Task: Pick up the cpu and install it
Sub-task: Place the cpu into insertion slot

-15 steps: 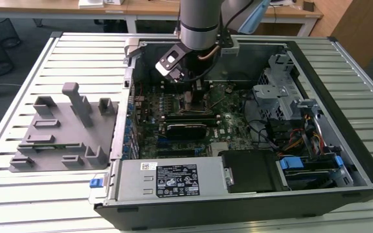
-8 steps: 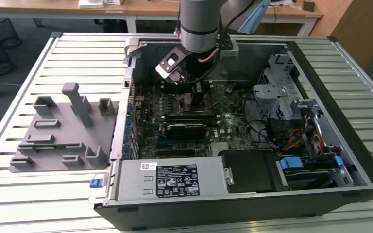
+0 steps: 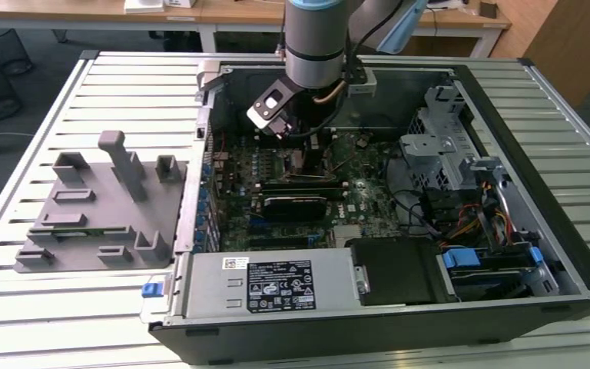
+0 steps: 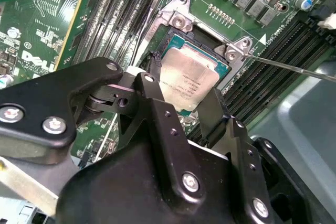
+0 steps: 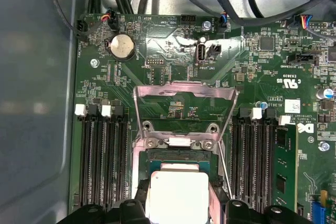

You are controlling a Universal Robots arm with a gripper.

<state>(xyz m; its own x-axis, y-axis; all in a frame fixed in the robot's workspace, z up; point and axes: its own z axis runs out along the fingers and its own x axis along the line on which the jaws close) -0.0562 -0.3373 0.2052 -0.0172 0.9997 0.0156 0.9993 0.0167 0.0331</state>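
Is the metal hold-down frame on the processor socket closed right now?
No, in the first wrist view the hold-down frame is swung open away from the socket, with the cpu at the socket opening.

The tray [image 3: 95, 211] lies on the table [image 3: 49, 307], at the exterior view's left of the open case [image 3: 541, 154]; inside the case, the gripper [image 4: 181, 94] clasps the cpu [image 4: 189, 72] over the socket [image 5: 178, 155], between memory slots [image 5: 100, 156].
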